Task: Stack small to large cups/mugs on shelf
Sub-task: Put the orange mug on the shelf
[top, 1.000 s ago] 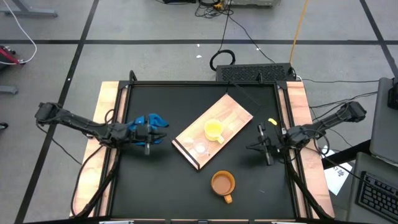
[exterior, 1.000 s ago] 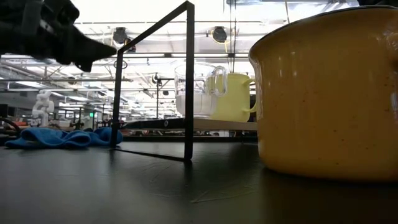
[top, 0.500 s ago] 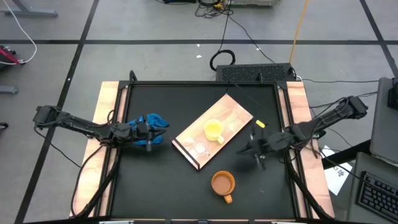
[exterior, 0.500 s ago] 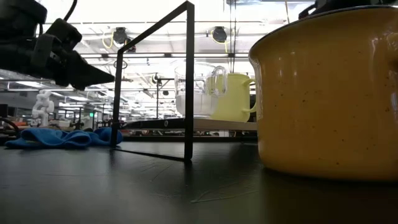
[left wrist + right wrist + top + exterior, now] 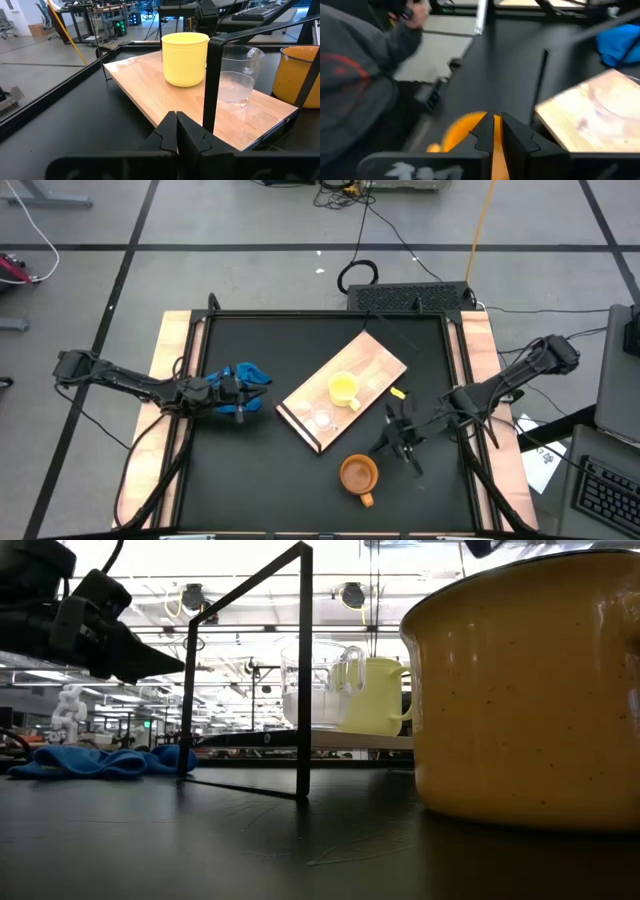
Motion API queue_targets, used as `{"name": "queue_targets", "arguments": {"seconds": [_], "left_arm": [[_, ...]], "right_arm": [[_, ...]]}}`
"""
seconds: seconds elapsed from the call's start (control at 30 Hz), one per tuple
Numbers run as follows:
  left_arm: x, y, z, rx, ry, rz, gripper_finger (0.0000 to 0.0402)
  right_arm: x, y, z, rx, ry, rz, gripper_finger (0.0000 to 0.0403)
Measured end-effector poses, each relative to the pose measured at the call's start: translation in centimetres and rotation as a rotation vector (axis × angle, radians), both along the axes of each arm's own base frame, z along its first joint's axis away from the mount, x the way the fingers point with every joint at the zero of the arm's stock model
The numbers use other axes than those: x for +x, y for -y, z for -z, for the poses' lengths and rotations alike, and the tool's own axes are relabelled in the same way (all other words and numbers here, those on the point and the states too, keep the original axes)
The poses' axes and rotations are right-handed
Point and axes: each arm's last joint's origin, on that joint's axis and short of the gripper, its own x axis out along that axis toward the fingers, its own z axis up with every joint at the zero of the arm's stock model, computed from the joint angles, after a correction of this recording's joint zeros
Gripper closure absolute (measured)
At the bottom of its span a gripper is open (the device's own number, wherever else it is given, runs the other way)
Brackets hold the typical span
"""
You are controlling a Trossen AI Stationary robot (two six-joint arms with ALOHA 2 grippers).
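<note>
Heads up: your orange-brown cup (image 5: 358,474) sits on the black surface (image 5: 250,470), just off the near edge of the shelf (image 5: 375,365), handle pointing away from the board. The yellow cup (image 5: 344,388) and the clear glass cup (image 5: 322,417) are both on the shelf, side by side, not nested.

Your right gripper (image 5: 397,442) hangs just beside the orange-brown one, jaws looking close together with only a sliver of gap, holding nothing. Your left gripper (image 5: 240,401) waits by the blue cloth (image 5: 245,373), jaws pressed together, empty.

Handling-wise, the big cup looks like stiff glazed ceramic, probably heavyish and slick, so I'd pinch the rim wall or the handle rather than the round body. The glass one is the fragile, slippery one; go gentle.

Hard to read: the right wrist view is smeared, so the handle is barely visible there, and a frame post cuts across the glass cup in the left wrist view.
</note>
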Motion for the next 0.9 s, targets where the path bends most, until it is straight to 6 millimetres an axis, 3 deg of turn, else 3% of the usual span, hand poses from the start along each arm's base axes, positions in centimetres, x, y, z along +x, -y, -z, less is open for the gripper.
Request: {"name": "queue_targets", "arguments": {"seconds": [0.27,0.47,0.63,0.9], "left_arm": [[0.0,0.0,0.0,-0.008,0.002,-0.001,0.0387],[0.0,0.0,0.0,-0.012,0.003,-0.002,0.0398],[0.0,0.0,0.0,-0.025,0.006,-0.004,0.0384],[0.0,0.0,-0.1,-0.039,0.014,-0.006,0.0399]], "right_arm": [[2.2,-1.6,0.0,0.092,-0.105,-0.027,0.0322],[3.6,-2.0,1.9,0.063,-0.265,0.026,0.0248],[4.2,-2.2,3.4,0.014,-0.342,0.031,0.0191],[5.0,-1.7,5.0,-0.024,-0.403,0.055,0.0157]]}}
